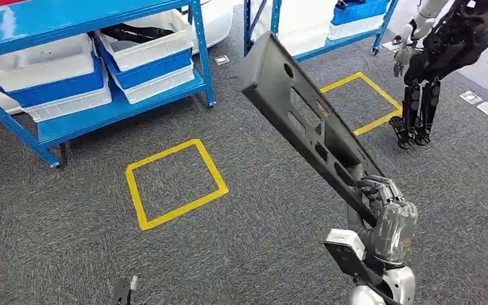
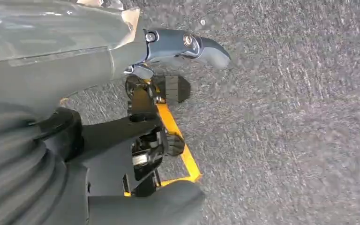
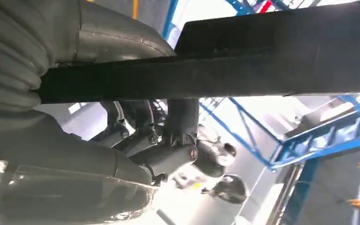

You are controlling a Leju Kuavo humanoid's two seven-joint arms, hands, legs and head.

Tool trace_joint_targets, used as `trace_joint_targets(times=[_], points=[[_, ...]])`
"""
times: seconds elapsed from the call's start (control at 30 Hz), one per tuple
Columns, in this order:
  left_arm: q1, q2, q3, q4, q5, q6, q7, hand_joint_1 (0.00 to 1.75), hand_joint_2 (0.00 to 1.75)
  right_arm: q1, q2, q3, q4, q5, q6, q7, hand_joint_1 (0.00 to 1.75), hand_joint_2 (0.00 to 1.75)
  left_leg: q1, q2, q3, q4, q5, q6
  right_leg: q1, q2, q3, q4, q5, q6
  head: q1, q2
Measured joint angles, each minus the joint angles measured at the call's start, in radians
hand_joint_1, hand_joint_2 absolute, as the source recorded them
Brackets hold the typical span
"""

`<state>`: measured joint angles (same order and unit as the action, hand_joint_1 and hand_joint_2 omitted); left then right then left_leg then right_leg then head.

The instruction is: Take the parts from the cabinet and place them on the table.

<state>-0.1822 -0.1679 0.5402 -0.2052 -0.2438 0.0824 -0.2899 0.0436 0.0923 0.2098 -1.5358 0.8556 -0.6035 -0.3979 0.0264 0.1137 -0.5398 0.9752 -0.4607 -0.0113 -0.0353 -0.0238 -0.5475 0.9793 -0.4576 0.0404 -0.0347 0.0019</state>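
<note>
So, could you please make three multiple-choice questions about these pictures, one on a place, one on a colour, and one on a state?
1. Where do the white and blue bins sit?
A. on the blue rack's shelf
B. on the carpet
C. inside the taped square

2. What colour is the tape square on the carpet?
A. red
B. yellow
C. green

3. What is the right hand doing?
A. hanging with nothing in it
B. resting on a bin
C. holding the long dark part

Answers:
1 A, the bins stand on the blue rack.
2 B, its outline is plainly yellow.
3 C, the fingers are wrapped around the part's lower end, and the part is lifted above the floor.
</note>
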Motion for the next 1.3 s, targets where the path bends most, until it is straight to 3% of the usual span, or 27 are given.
trace_joint_targets(times=[0.07,0.13,0.17,0.2,0.27,0.3,0.33,0.37,0.47,0.5,0.53,0.57,0.63,0.7,0.73,0.8,0.83,0.87,0.9,1.0,1.03,1.07,1.1,1.17,1.2,1.23,1.3], points=[[-0.003,0.001,0.0,0.0,0.0,0.0,0.0,0.0,1.75,-0.006,0.0,-0.001,0.0,-0.001,0.003,0.0,1.75,1.75,0.001,-0.085,-0.041,0.102,-0.08,0.0,0.004,0.018,-0.007,0.001,0.006,-0.01,-0.006,0.0],[-0.001,0.001,0.001,0.0,0.0,0.0,0.001,0.0,1.75,-0.011,0.0,-0.001,0.0,-0.002,0.006,0.0,1.75,1.75,-0.001,-0.11,-0.12,0.271,-0.155,0.003,0.012,0.04,-0.013,0.001,0.01,-0.018,-0.01,0.0],[0.0,0.001,0.001,0.0,0.0,0.0,0.003,0.0,1.75,-0.01,0.0,-0.001,0.0,-0.002,0.006,0.0,1.75,1.75,-0.001,-0.113,-0.147,0.324,-0.165,0.006,0.016,0.053,-0.014,0.001,0.01,-0.018,-0.008,0.0],[0.001,0.001,0.001,0.0,0.0,0.0,0.003,0.0,1.75,-0.01,-0.001,-0.002,0.001,-0.002,0.006,0.0,1.75,1.75,-0.002,-0.114,-0.149,0.324,-0.15,0.011,0.019,0.066,-0.013,0.001,0.01,-0.018,-0.008,0.0],[0.0,0.0,0.001,0.0,0.0,0.0,0.003,0.0,1.75,-0.012,-0.001,-0.002,0.001,-0.002,0.006,0.0,1.75,1.75,-0.007,-0.124,-0.091,0.198,-0.066,0.026,0.022,0.094,-0.009,0.002,0.01,-0.018,-0.008,0.0],[0.0,0.0,0.001,0.0,0.0,0.0,0.003,0.0,1.75,-0.013,-0.001,-0.002,0.001,-0.002,0.006,0.0,1.75,1.75,-0.007,-0.147,-0.044,0.103,-0.019,0.036,0.023,0.107,-0.007,0.002,0.01,-0.018,-0.01,0.0],[0.0,0.003,0.001,0.0,0.0,0.0,0.003,0.0,1.75,-0.013,-0.001,-0.002,0.001,-0.003,0.007,0.0,1.75,1.75,-0.008,-0.196,-0.015,0.037,-0.002,0.046,0.018,0.117,-0.007,0.001,0.01,-0.018,-0.008,0.0],[0.0,0.003,0.001,0.0,-0.001,0.0,0.005,0.0,1.75,-0.016,-0.002,-0.001,0.001,-0.005,0.008,-0.001,1.75,1.75,-0.006,-0.206,-0.006,0.018,-0.009,0.047,0.03,0.126,-0.011,0.005,0.011,-0.015,-0.006,0.0],[-0.007,0.002,0.001,0.0,-0.002,-0.001,0.011,0.0,1.75,-0.014,-0.003,0.0,0.001,-0.005,0.012,-0.002,1.75,1.75,-0.019,-0.176,-0.008,0.016,-0.006,0.049,0.013,0.155,-0.024,-0.004,0.023,0.004,-0.011,0.0],[-0.008,-0.003,0.002,0.0,-0.001,-0.002,0.012,0.0,1.75,-0.013,-0.005,-0.001,0.002,-0.005,0.012,-0.002,1.75,1.75,-0.009,-0.16,-0.003,-0.002,0.006,0.054,0.02,0.146,-0.034,0.002,0.022,0.005,-0.01,0.0],[-0.01,-0.004,0.002,0.0,-0.002,-0.002,0.012,0.0,1.75,-0.014,-0.006,-0.001,0.002,-0.005,0.012,-0.003,1.75,1.75,-0.009,-0.149,0.002,-0.007,0.008,0.056,0.023,0.09,-0.048,0.026,0.009,0.004,-0.008,0.0],[-0.01,-0.004,0.003,0.0,-0.002,-0.002,0.013,0.0,1.75,-0.019,-0.008,0.0,0.003,-0.005,0.013,-0.004,1.75,1.75,-0.01,-0.138,0.001,-0.008,0.01,0.06,0.023,0.058,-0.075,0.08,-0.021,0.0,-0.004,0.0],[-0.008,-0.005,0.003,0.0,-0.003,-0.003,0.017,0.0,1.75,-0.022,-0.009,0.002,0.008,-0.006,0.013,-0.005,1.75,1.75,-0.013,-0.107,-0.001,-0.007,0.009,0.061,0.02,0.04,-0.159,0.249,-0.087,-0.002,-0.003,0.0],[-0.008,-0.005,0.003,0.0,-0.003,-0.002,0.018,0.0,1.75,-0.017,-0.011,0.002,0.012,-0.013,0.012,-0.007,1.75,1.75,-0.013,-0.08,-0.003,-0.007,0.008,0.06,0.015,0.036,-0.197,0.324,-0.1,0.011,0.001,0.0],[-0.008,-0.005,0.004,0.0,-0.002,-0.002,0.018,0.0,1.75,-0.016,-0.013,0.002,0.013,-0.016,0.012,-0.008,1.75,1.75,-0.013,-0.069,-0.002,-0.007,0.006,0.058,0.012,0.033,-0.179,0.289,-0.081,0.022,0.002,0.0],[-0.009,-0.007,0.006,0.0,-0.002,-0.001,0.016,0.0,1.75,-0.019,-0.014,0.003,0.014,-0.023,0.012,-0.014,1.75,1.75,-0.012,-0.046,0.002,-0.005,0.002,0.052,0.005,0.007,-0.078,0.103,-0.012,0.044,0.004,0.0],[-0.01,-0.007,0.006,0.0,-0.002,0.0,0.014,0.0,1.75,-0.02,-0.014,0.003,0.014,-0.026,0.012,-0.016,1.75,1.75,-0.015,-0.039,0.005,-0.002,-0.002,0.046,0.005,-0.04,-0.029,0.019,0.01,0.048,0.004,0.0],[-0.01,-0.006,0.008,0.0,-0.001,0.0,0.014,0.0,1.75,-0.024,-0.014,0.006,0.014,-0.031,0.012,-0.018,1.75,1.75,-0.025,-0.03,0.004,0.002,-0.009,0.038,0.012,-0.065,-0.013,0.001,0.011,0.035,0.007,0.0],[-0.01,-0.005,0.011,0.0,0.0,0.001,0.013,0.0,1.75,-0.024,-0.014,0.008,0.014,-0.037,0.011,-0.019,1.75,1.75,-0.024,-0.024,0.006,0.002,-0.009,0.033,0.013,-0.044,-0.019,0.0,0.016,0.021,0.001,0.0],[-0.011,-0.006,0.013,0.0,0.004,0.002,0.011,0.0,1.75,-0.024,-0.016,0.01,0.014,-0.063,0.009,-0.024,1.75,1.75,-0.016,0.001,0.01,0.001,-0.013,0.017,0.015,-0.014,-0.029,-0.001,0.021,-0.002,0.002,0.0],[-0.012,-0.006,0.013,0.0,0.004,0.002,0.01,0.0,1.75,-0.024,-0.016,0.01,0.014,-0.068,0.009,-0.025,1.75,1.75,-0.011,-0.04,0.005,0.016,-0.03,0.009,0.007,-0.003,-0.027,-0.004,0.025,-0.009,0.0,0.0],[-0.011,-0.005,0.013,0.0,0.004,0.002,0.009,0.0,1.75,-0.028,-0.016,0.011,0.014,-0.072,0.009,-0.025,1.75,1.75,-0.009,-0.081,-0.016,0.068,-0.072,0.01,0.007,0.007,-0.028,-0.004,0.027,-0.015,-0.002,0.0],[-0.01,-0.005,0.013,0.0,0.004,0.002,0.009,0.0,1.75,-0.027,-0.015,0.013,0.014,-0.078,0.009,-0.025,1.75,1.75,-0.01,-0.102,-0.05,0.144,-0.116,0.009,0.008,0.015,-0.029,-0.004,0.027,-0.021,-0.005,0.0],[-0.007,-0.005,0.013,0.0,0.003,0.001,0.009,0.0,1.75,-0.027,-0.015,0.014,0.015,-0.079,0.009,-0.025,1.75,1.75,-0.009,-0.114,-0.128,0.306,-0.182,0.009,0.013,0.038,-0.032,-0.003,0.029,-0.024,-0.006,0.0],[-0.007,-0.005,0.013,0.0,0.003,0.001,0.009,0.0,1.75,-0.025,-0.016,0.014,0.016,-0.079,0.009,-0.025,1.75,1.75,-0.009,-0.114,-0.145,0.336,-0.181,0.01,0.015,0.051,-0.033,-0.003,0.029,-0.024,-0.006,0.0],[-0.007,-0.005,0.014,0.0,0.003,0.0,0.009,0.0,1.75,-0.023,-0.016,0.014,0.018,-0.081,0.009,-0.025,1.75,1.75,-0.009,-0.116,-0.139,0.316,-0.155,0.013,0.015,0.065,-0.032,-0.002,0.029,-0.024,-0.006,0.0],[-0.007,-0.003,0.013,0.0,-0.002,-0.003,0.012,0.0,1.75,-0.023,-0.016,0.014,0.02,-0.087,0.008,-0.024,1.75,1.75,-0.008,-0.133,-0.056,0.141,-0.052,0.022,0.014,0.095,-0.031,0.003,0.029,-0.023,-0.007,0.0]])
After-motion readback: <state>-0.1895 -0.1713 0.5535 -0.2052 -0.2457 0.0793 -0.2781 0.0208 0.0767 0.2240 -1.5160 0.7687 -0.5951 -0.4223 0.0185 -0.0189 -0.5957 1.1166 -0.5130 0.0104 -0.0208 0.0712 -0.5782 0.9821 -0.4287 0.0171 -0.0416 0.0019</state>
